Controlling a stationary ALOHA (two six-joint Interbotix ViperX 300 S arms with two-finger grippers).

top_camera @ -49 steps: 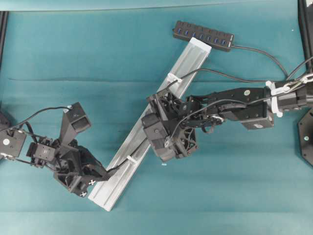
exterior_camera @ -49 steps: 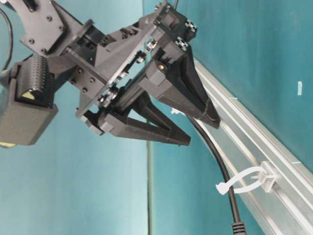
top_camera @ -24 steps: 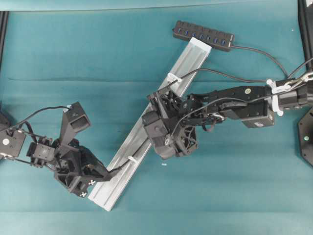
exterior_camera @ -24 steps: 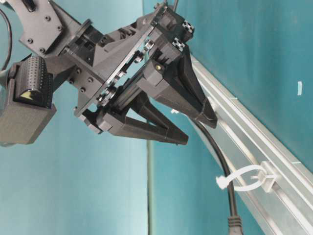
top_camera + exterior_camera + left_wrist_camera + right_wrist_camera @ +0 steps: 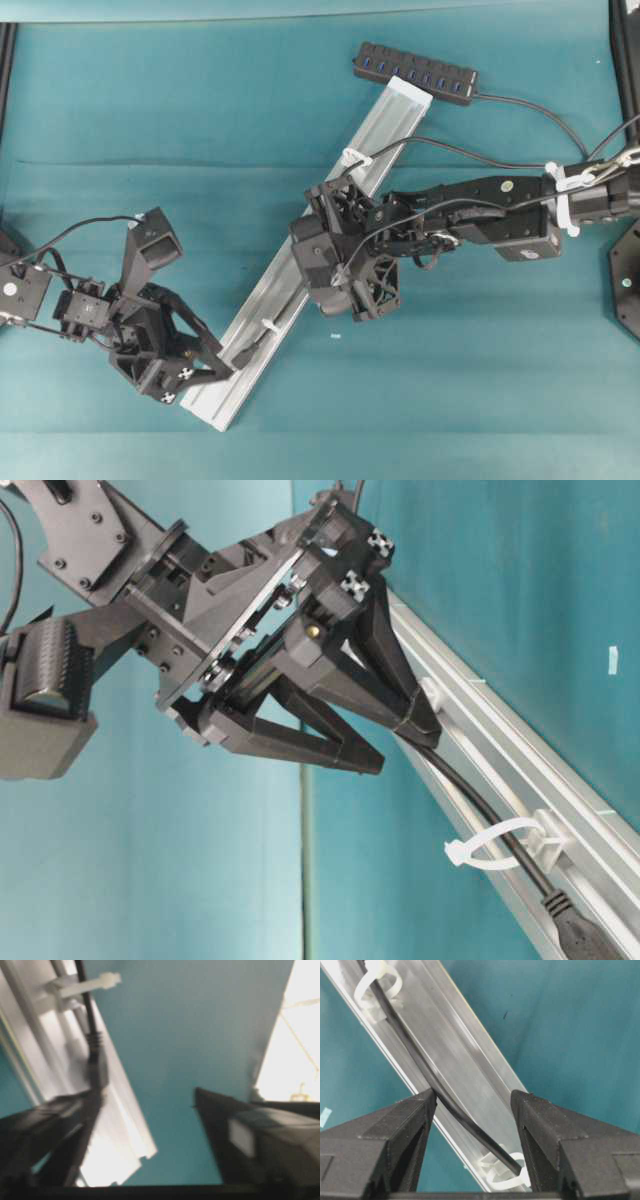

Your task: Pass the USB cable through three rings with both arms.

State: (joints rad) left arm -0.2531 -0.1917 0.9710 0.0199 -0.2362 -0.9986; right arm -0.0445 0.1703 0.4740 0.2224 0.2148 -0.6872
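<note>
teal tabletop (image 5: 150,110), black usb cable (image 5: 480,810) threaded through rings (image 5: 500,845), both end effectors released

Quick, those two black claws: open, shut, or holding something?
Left claw gripper: open, holding nothing; the thin black USB cable lies by one finger.
Right claw gripper: open, straddling that cable over the long silver aluminium rail, not gripping.

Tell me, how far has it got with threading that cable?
The USB cable runs through all the rings visible along the rail, and its plug lies past the last ring. Both the left gripper and right gripper are open. Little looks left beyond withdrawing.
</note>
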